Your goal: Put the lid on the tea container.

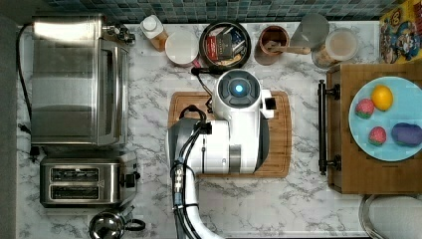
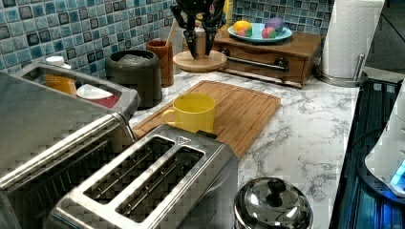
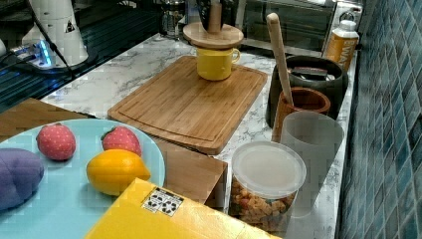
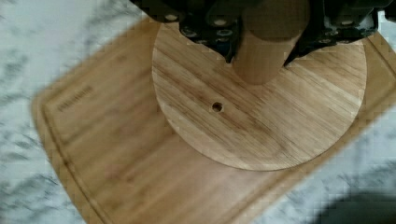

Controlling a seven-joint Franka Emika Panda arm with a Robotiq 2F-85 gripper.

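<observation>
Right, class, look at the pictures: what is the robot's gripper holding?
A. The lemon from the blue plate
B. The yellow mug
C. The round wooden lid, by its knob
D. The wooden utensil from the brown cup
C: in the wrist view the gripper is shut on the knob of the wooden lid, which the left view shows raised above the wooden cutting board, while the yellow mug stands there untouched.

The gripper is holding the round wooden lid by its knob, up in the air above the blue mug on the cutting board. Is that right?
Not quite. The mug is yellow, not blue, as the right view shows. The rest holds: the gripper grips the round wooden lid by its knob, lifted above the mug on the cutting board.
</observation>
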